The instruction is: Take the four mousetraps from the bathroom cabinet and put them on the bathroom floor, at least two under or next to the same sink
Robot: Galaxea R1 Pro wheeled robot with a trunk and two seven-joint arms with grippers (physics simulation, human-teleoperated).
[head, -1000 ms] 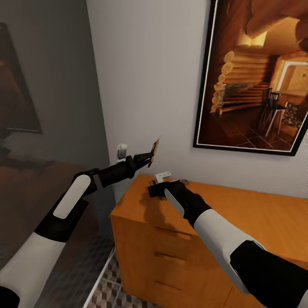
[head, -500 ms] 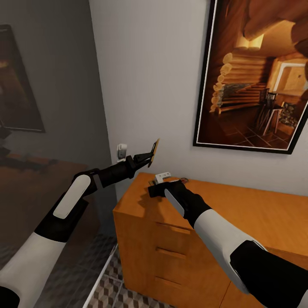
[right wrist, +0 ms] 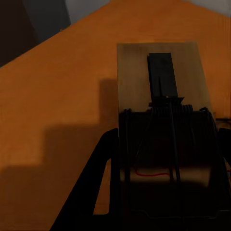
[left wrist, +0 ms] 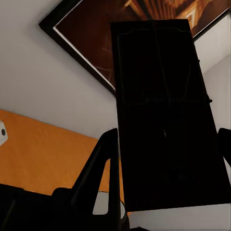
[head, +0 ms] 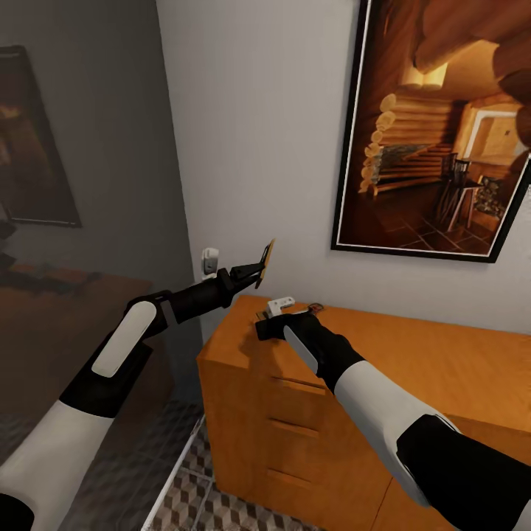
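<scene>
Orange-brown wooden cabinet (head: 413,369) | left gripper (head: 259,271) clamps flat wooden mousetrap (head: 269,259) above its corner | right gripper (head: 274,318) grips second mousetrap (right wrist: 163,120) over its top | risk: thin plates slipping free in transit

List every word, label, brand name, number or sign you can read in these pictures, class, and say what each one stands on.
None can be read.
Framed picture: a painted log-cabin room, no lettering.
Cabinet: plain wood, no label.
Mousetrap in the left claw: its dark face shows no print.
Mousetrap in the right claw: bare wood and wire, no print.
Small white wall fitting: too small to tell.
</scene>
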